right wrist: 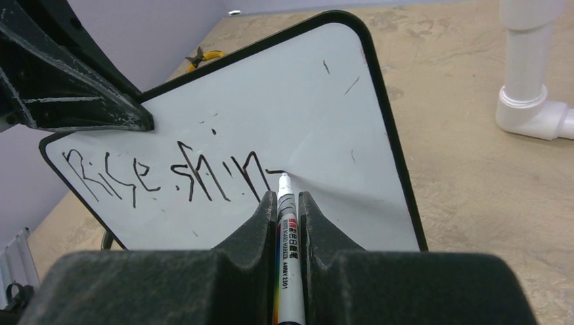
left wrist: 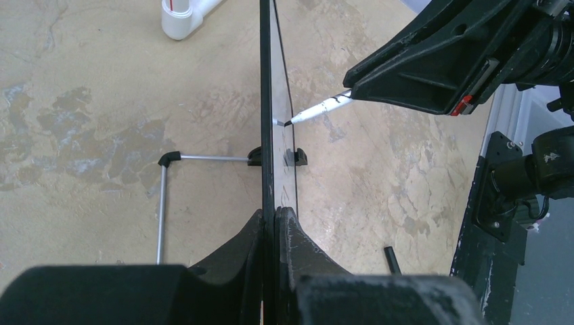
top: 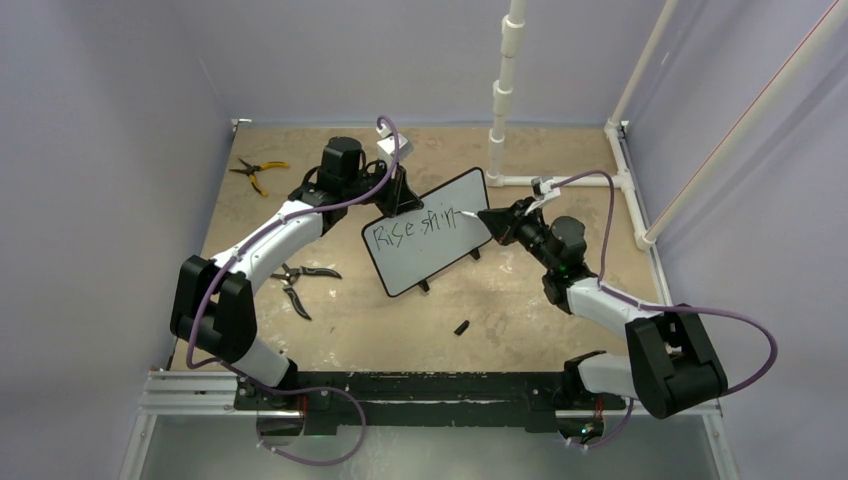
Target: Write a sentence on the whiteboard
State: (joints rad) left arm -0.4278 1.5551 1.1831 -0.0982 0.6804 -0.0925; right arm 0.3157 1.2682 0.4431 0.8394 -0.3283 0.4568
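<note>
The whiteboard [top: 440, 252] stands tilted on its feet mid-table, and my left gripper [top: 399, 196] is shut on its top edge. In the left wrist view the whiteboard [left wrist: 267, 101] runs edge-on between the closed fingers of the left gripper [left wrist: 276, 215]. The sentence [right wrist: 162, 177] reads "Rise shin" in black, with a short stroke after it. My right gripper [right wrist: 281, 200] is shut on a white marker [right wrist: 288, 230]. The marker's tip touches the board just right of the last letter. From above, the right gripper [top: 497, 222] sits at the board's right side.
Yellow-handled pliers [top: 258, 172] lie at the back left and black pliers [top: 300, 282] lie left of the board. A small black marker cap [top: 462, 327] lies in front of the board. A white PVC pipe frame [top: 505, 100] rises at the back right.
</note>
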